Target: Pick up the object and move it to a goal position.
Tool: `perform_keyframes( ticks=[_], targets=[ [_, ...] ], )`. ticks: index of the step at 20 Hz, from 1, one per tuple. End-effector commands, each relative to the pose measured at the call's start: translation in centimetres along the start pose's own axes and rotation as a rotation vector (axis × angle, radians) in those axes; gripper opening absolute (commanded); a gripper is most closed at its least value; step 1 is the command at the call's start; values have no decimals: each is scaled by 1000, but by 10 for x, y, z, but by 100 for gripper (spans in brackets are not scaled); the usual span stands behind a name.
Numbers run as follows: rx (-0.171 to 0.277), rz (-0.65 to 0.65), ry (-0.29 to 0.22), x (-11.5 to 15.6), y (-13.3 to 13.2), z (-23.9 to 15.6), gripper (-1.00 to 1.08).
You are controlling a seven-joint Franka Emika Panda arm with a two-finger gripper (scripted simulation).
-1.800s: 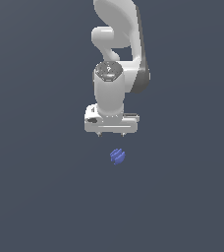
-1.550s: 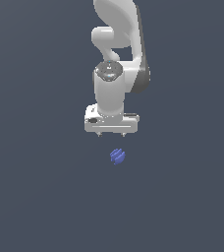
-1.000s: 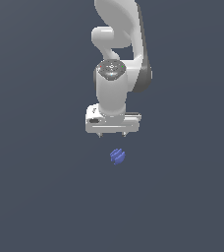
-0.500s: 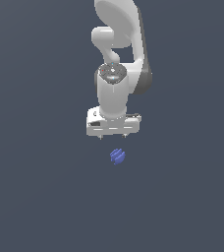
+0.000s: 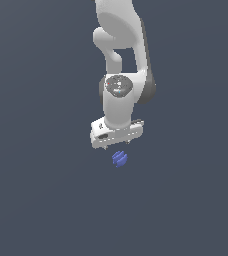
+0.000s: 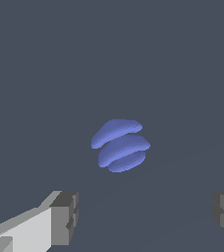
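Wrist view, claw (image 6: 143, 216) wide apart, fingertips cropped, object (image 6: 120, 145) clear

Plain dark slate-grey backdrop (image 5: 36, 200) throughout; even, flat light; no visible walls or furniture.

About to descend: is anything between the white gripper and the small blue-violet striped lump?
Nothing: in both views only bare grey surface separates the open white gripper from the blue-violet striped lump.

From the exterior view we look at the arm (image 5: 121, 75) from some way off, slightly above. From the wrist view we look close past the gripper (image 6: 143, 216) fingertips. Both views share the object (image 5: 119, 158), which fills far more of the wrist frame.
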State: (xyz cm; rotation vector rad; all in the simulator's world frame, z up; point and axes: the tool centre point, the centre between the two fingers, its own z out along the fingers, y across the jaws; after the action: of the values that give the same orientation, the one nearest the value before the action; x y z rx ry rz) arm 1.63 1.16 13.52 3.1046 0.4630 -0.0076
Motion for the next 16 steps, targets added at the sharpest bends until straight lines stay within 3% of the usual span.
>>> perform_keyframes(
  ticks=[1, 8, 16],
  targets=[
    [-1, -76, 0, 5, -2, 9, 100],
    [-1, -261, 2, 17, -7, 30, 100],
    [0, -375, 5, 24, -10, 43, 100]
  ],
)
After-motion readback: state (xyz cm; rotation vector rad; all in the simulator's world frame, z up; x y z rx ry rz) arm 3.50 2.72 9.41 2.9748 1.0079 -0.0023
